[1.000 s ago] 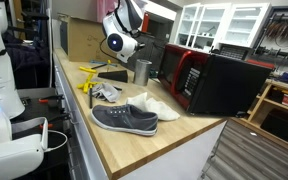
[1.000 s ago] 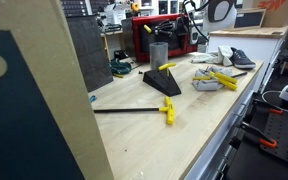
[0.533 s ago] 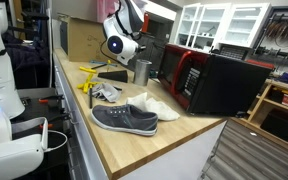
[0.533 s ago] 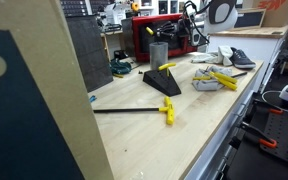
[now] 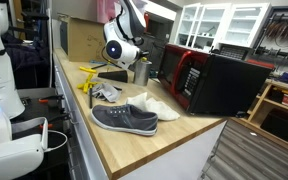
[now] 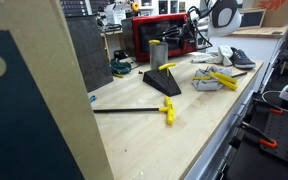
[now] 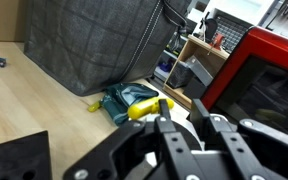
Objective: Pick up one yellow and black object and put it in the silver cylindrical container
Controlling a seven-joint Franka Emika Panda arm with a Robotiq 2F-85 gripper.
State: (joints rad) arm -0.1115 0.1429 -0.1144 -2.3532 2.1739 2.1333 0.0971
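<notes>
The silver cylindrical container (image 5: 141, 71) (image 6: 158, 53) stands upright near the back of the wooden table. My gripper (image 5: 135, 60) (image 6: 176, 40) hangs just above and beside its rim. In the wrist view the gripper (image 7: 182, 122) has its two black fingers a little apart, with nothing seen gripped and only a pale shiny surface below the gap. Yellow and black objects lie on the table: a clamp (image 5: 87, 86) (image 6: 222, 80), one on a black wedge (image 6: 167, 67), and a yellow-handled black rod (image 6: 168, 112). Another yellow piece (image 7: 144, 108) shows beyond the fingers.
A grey shoe (image 5: 124, 118) and a white cloth (image 5: 160, 106) lie near the front of the table. The black and red box (image 5: 219, 80) (image 6: 164, 30) stands right behind the container. A grey fabric bin (image 7: 94, 40) and a teal bundle (image 7: 124, 100) lie past it.
The fingers have parted from shut to a small gap. The wrist has shifted slightly while staying over the container.
</notes>
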